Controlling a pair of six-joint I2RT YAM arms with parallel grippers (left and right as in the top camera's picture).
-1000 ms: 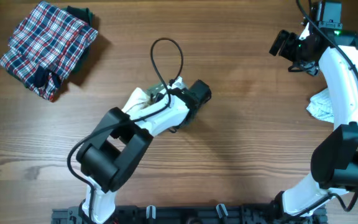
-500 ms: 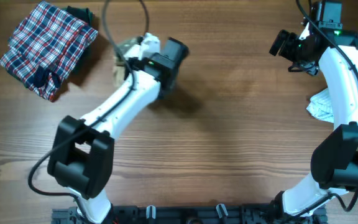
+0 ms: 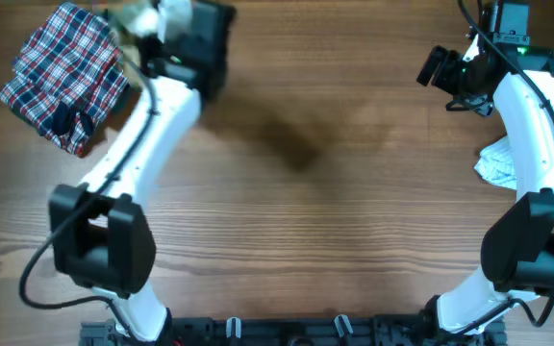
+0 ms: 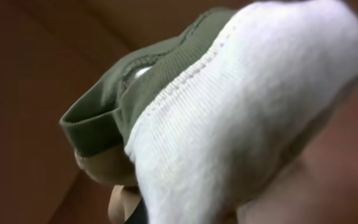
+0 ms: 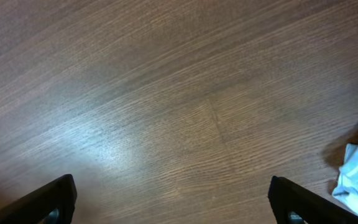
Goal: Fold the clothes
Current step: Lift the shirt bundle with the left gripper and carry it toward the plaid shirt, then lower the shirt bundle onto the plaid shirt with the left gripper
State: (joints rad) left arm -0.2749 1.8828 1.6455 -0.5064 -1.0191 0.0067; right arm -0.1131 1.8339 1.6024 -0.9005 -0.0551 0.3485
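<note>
Desk [image 3: 354, 192] of brown wood. Left arm [image 3: 138, 135] is stretched to the far-left corner, right arm [image 3: 532, 125] parked at the right edge. Folded plaid pile [image 3: 61, 72] lies just beside the left jaws. Cream-white top [image 3: 147, 16] is bunched at the left jaws, off the desk. Cloth hides those jaws, judged clamped on it. Olive edge [image 4: 123, 99] faces the wrist camera. Right jaws apart, empty; pale blue striped garment [image 3: 496, 161] lies beside that arm. Likely step: setting the top on the pile. Lower until the cloth rests, then release, or the bundle may unroll.
</note>
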